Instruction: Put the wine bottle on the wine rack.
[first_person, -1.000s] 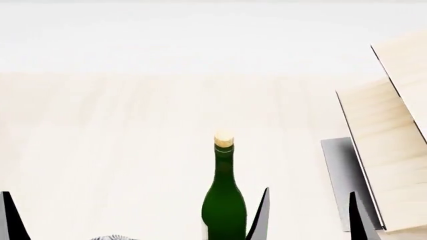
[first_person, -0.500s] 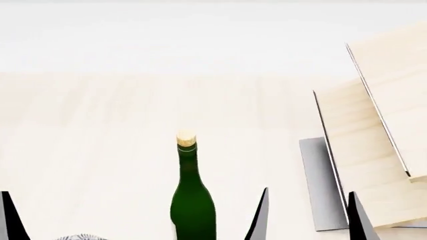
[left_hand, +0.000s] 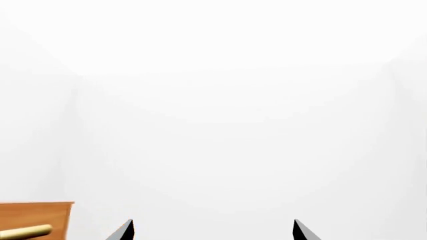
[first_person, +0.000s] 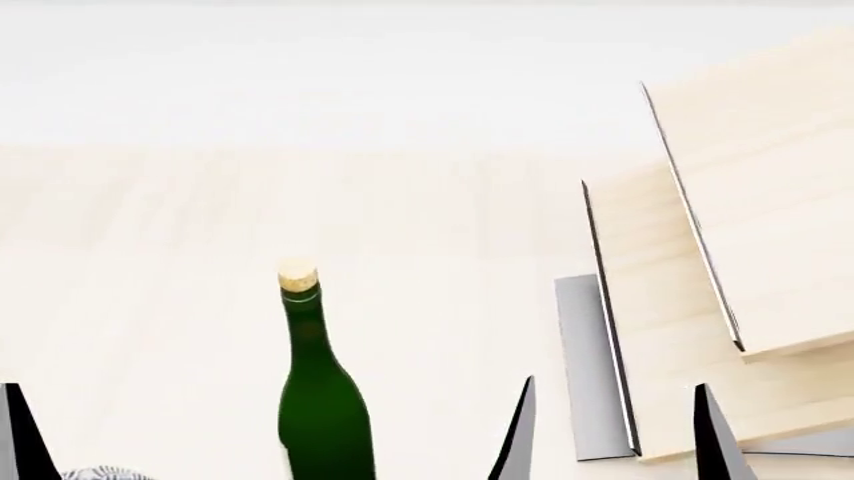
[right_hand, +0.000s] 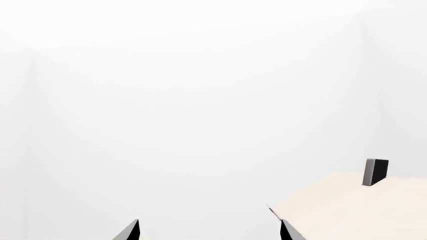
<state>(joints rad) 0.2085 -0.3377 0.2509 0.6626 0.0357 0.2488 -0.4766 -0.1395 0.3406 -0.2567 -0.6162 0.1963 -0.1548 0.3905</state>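
From my head view the bottle (first_person: 322, 400) stands upright on the pale tabletop (first_person: 160, 260) at about 7 o'clock, cork up, nothing touching it. The rack (first_person: 721, 290) fills the 3 o'clock side: two slanted light boards with thin dark edge strips over a grey base, well apart from the bottle.

My right gripper (first_person: 611, 430) shows two dark fingertips spread apart at 5 o'clock, with nothing between them; they frame the rack's base, not the bottle. In the right wrist view the same gripper (right_hand: 210, 231) is parted and empty, with a corner of a rack board and its black peg (right_hand: 375, 171) off to one side. My left gripper (left_hand: 213, 231) is likewise parted and empty in its wrist view, facing blank white with a corner of an orange-brown cabinet (left_hand: 35, 214) and a brass handle (left_hand: 25, 231) at the edge.

The step in hand, as I judge it, is reaching for the bottle. To do it well I should centre one gripper on the wide body below the shoulder, come in level so I do not tip it, and close only once both fingers flank the glass. The neck looks too slim and smooth for a sure hold.

No label or writing is readable; the lower body is cut off by the frame edge.
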